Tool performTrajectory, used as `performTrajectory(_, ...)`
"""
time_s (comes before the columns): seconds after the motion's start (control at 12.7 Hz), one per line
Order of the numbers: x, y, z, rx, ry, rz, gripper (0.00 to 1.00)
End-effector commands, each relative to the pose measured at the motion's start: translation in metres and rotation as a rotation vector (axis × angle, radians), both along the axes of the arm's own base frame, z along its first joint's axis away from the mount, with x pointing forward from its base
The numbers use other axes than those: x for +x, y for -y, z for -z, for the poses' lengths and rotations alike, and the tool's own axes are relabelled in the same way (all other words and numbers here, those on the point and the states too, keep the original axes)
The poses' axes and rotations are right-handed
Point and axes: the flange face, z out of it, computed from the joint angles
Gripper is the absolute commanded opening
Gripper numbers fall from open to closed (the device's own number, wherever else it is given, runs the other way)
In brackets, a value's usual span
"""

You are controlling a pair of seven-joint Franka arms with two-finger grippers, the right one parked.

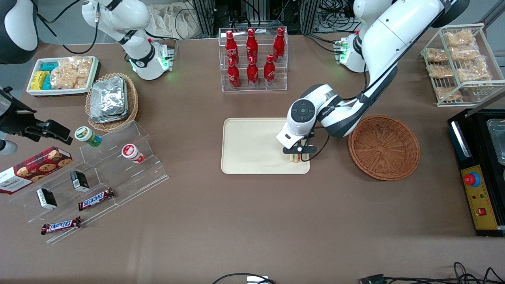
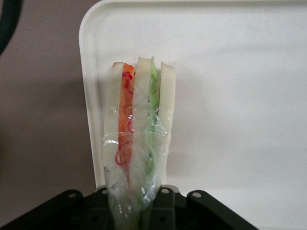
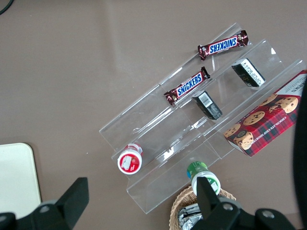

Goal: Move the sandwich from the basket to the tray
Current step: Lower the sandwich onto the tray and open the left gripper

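Observation:
The clear-wrapped sandwich (image 1: 298, 158) (image 2: 139, 124) shows pale bread with an orange-red layer and a green layer. My left gripper (image 1: 299, 151) (image 2: 136, 207) is shut on its narrow wrapped end. It holds the sandwich over the cream tray (image 1: 244, 150) (image 2: 230, 96), at the tray corner nearest the front camera and the basket. Whether the sandwich touches the tray surface I cannot tell. The reddish-brown wicker basket (image 1: 384, 146) lies beside the tray toward the working arm's end and holds nothing.
A clear rack of red bottles (image 1: 252, 59) stands farther from the camera than the tray. A stepped acrylic stand (image 1: 98, 173) with snack bars, cups and a cookie box lies toward the parked arm's end. A black machine (image 1: 479, 169) and a wire snack rack (image 1: 457, 63) stand at the working arm's end.

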Motion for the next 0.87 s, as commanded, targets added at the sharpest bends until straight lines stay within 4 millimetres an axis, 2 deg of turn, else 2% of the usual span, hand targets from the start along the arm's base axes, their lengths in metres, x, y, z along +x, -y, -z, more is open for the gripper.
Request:
performTrajectory(0.0,0.004,-0.002,0.002,-0.002,0.009,-0.036,1.0)
performTrajectory(0.47,0.008,-0.005,-0.007,0.016,0.013,-0.038,1.0)
performTrajectory(0.63,0.013,-0.007,-0.023,0.06,0.006,-0.057,1.0)
performTrajectory(0.79,0.023,-0.009,-0.059,0.104,0.032,-0.077,1.0)
